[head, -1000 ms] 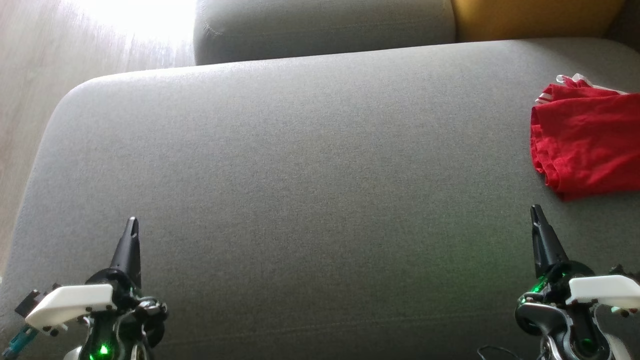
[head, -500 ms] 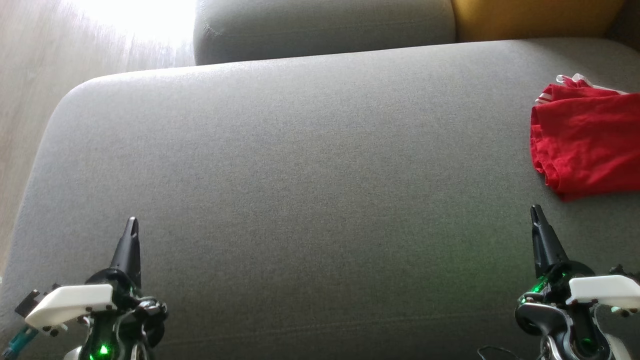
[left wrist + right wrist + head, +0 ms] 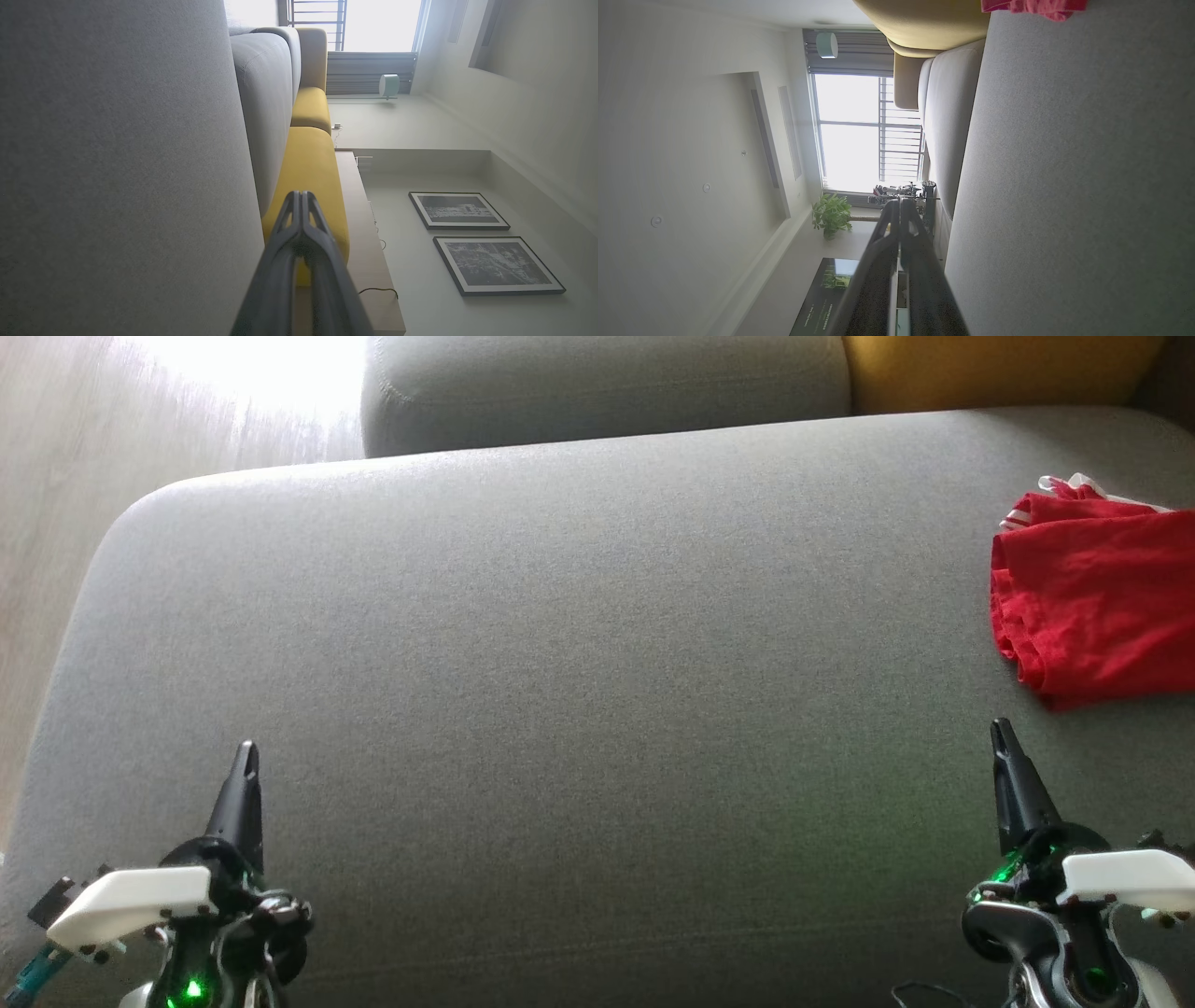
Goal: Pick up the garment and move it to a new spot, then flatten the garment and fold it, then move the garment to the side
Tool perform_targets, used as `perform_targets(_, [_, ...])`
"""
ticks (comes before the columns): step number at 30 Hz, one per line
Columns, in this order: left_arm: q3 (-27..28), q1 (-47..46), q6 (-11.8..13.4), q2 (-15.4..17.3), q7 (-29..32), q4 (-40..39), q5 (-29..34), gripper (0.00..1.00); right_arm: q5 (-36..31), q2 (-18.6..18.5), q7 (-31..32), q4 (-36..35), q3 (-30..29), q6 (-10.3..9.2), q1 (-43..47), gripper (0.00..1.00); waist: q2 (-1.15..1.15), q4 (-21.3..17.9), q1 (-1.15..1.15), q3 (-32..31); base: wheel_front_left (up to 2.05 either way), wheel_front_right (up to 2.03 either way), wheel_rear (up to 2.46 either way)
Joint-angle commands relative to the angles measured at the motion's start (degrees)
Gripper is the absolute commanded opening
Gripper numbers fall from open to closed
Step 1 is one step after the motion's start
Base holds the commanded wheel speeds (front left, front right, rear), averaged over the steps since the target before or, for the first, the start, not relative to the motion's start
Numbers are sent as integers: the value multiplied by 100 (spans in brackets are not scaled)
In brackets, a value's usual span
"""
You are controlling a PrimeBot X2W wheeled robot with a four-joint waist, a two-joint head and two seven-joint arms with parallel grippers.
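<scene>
- My left gripper [image 3: 246,753] points across the grey seat cushion [image 3: 560,644] at the lower left, its two fingers pressed together on nothing.
- My right gripper [image 3: 1002,732] matches it at the lower right: closed and empty.
- The red garment [image 3: 1092,616] (white stripes peek out at its far edge) lies folded on the cushion's right side, near my right fingertips but apart from them.

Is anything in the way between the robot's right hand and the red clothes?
No, nothing visible. Bare grey sofa cushion is all that lies between the shut right gripper and the red garment, which sits a little beyond its fingertips.
</scene>
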Motion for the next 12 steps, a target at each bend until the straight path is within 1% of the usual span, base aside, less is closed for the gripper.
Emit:
perform_targets(1, [206,-307,-41,54,45,-167,-21,0,34,-80,33,-187,101,0,-304,0,0,0,0,0,0,0,0])
perform_targets(12, [207,-307,-41,53,46,-167,-20,0,34,-79,33,-187,101,0,-304,0,0,0,0,0,0,0,0])
